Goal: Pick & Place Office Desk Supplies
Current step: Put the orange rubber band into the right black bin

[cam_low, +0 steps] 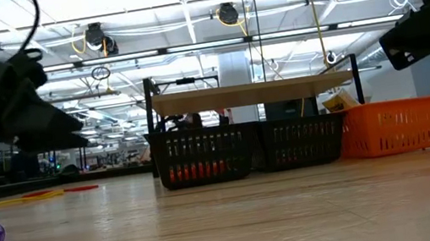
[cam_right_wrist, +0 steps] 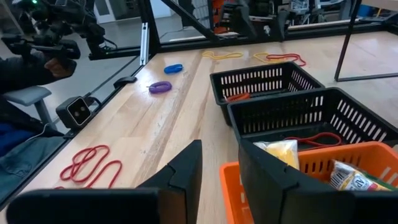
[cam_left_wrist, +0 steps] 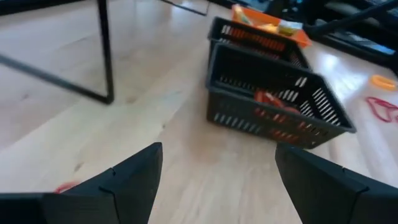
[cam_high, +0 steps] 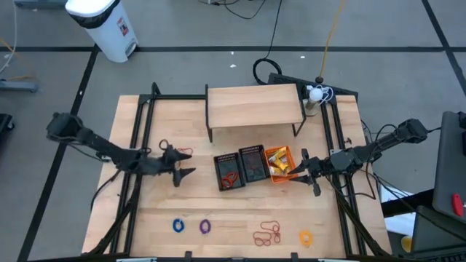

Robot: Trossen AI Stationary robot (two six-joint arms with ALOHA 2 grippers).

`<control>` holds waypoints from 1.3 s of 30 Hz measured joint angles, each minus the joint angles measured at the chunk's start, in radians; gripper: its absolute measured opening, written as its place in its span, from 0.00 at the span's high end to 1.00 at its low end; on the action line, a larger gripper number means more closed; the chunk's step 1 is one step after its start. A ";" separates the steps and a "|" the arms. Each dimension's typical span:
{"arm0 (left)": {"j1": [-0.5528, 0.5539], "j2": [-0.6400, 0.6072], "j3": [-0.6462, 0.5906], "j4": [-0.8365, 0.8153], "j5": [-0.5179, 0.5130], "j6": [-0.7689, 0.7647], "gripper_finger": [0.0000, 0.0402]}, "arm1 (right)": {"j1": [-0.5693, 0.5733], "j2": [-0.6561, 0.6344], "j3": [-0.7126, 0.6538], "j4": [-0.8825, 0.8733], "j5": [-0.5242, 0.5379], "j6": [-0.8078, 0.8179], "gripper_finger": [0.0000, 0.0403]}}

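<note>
Left hand [cam_high: 183, 165] released, empty, left of black baskets [cam_high: 228, 172]. Right hand [cam_high: 307, 175] beside orange basket [cam_high: 279, 163]; fingers narrowly apart, grasping its wall. Loops [cam_high: 267, 234] on worktop [cam_high: 240, 218].

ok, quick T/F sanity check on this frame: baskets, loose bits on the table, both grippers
1. Three baskets sit in a row: two black, one orange. True: the two black baskets stand beside the orange basket.
2. All three baskets are empty. False: red loops lie in the outer black one, and yellow packets in the orange one.
3. The left gripper is open and holds nothing. True: the left wrist view shows its fingers wide apart over bare table.
4. A purple ring and a blue ring lie side by side on the table. True.
5. The right gripper hovers over the red loops at the front edge. False: it is beside the orange basket.
</note>
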 joint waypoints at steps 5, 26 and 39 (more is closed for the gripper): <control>0.219 0.003 -0.001 0.004 0.219 0.087 0.24 | 0.000 0.000 0.000 0.000 0.000 0.002 0.77; 0.676 0.003 0.000 0.058 0.550 0.228 0.24 | 0.000 0.000 0.000 0.000 0.005 0.001 0.77; 0.674 0.003 0.000 0.061 0.545 0.072 0.24 | 0.001 0.000 0.000 0.002 0.035 -0.024 0.77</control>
